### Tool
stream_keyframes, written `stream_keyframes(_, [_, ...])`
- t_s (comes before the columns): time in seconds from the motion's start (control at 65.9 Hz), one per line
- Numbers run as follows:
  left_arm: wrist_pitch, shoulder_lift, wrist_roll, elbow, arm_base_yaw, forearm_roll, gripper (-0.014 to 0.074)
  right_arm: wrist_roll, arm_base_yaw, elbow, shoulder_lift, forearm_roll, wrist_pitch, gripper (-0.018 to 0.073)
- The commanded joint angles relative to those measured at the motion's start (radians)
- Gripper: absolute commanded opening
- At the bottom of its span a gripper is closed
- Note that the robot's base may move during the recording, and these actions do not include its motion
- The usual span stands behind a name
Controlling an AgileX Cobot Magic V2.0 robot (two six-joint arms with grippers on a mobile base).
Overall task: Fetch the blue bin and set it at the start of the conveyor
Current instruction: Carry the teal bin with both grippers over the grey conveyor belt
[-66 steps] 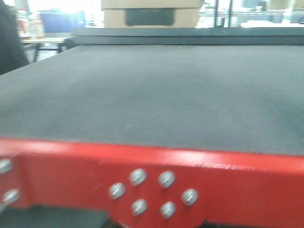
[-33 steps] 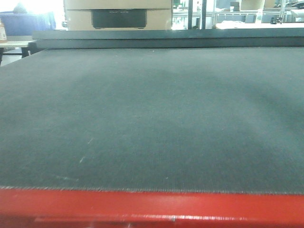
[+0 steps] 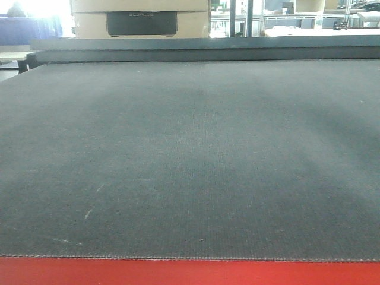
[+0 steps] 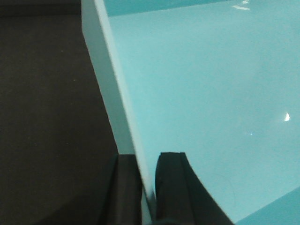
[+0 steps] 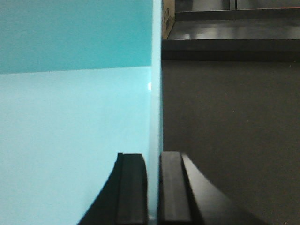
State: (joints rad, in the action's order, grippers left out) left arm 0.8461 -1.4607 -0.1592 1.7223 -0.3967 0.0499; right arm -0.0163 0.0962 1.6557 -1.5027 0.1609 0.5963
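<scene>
**Fetched and brought to the belt; setting down and letting go not yet done**

On the left: clamped on the blue bin (image 4: 211,93) at its pale side wall (image 4: 101,79). Left gripper (image 4: 146,161) drawn narrow, with one black finger (image 4: 125,187) outside the wall and the other inside, both pressed against the thin plastic. Just beside that wall, dark, finely textured belt. Judged therefore to be over or on the conveyor start (image 3: 190,160). Contact between base and belt: impossible to tell from this view.

In the middle, from the front view: nothing but wide black belt, running from the red front edge (image 3: 190,274) back to a raised dark ledge (image 3: 202,48), with a cardboard box (image 3: 139,18) far behind. No sight of the bin or of either gripper here; probably held too near and too low for this camera.

On the right: the same picture mirrored. Right gripper (image 5: 152,161) pinched narrow on the opposite wall, inner finger against turquoise, outer finger over dark belt.

By judgement: fetching done, carrying to the conveyor as good as done. Left to do: lowering until flat on the belt, if not flat already; then opening both jaws together and drawing clear. Worth watching: thin walls and a wide, shallow tub, so likely to tilt or skid with one side freed first.
</scene>
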Motion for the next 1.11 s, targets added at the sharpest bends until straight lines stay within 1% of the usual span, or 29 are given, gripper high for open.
stream_keyframes(0.0, [-0.034, 0.018, 0.017, 0.008, -0.005, -0.019, -0.0111, 0.006, -0.003, 0.009, 0.007, 0.004, -0.065, -0.0151])
stream_keyframes(0.774, [-0.042, 0.018, 0.017, 0.008, -0.005, -0.019, -0.0111, 0.006, -0.003, 0.009, 0.007, 0.006, -0.078, -0.0151])
stream_keyframes(0.834, [-0.059, 0.018, 0.017, 0.008, -0.005, -0.019, -0.0111, 0.006, -0.003, 0.009, 0.014, 0.008, -0.028, -0.0151])
stream_keyframes(0.91, [-0.049, 0.018, 0.017, 0.008, -0.005, -0.019, -0.0111, 0.006, -0.003, 0.009, 0.025, 0.010, 0.062, -0.0151])
stream_keyframes(1.032, [0.004, 0.014, 0.017, 0.006, -0.003, -0.016, -0.0111, 0.006, -0.003, 0.009, 0.028, 0.010, 0.269, -0.0151])
stream_keyframes(1.092, [0.010, 0.005, 0.017, -0.002, -0.003, -0.016, -0.0111, 0.006, -0.003, 0.007, 0.028, 0.010, 0.364, -0.0151])
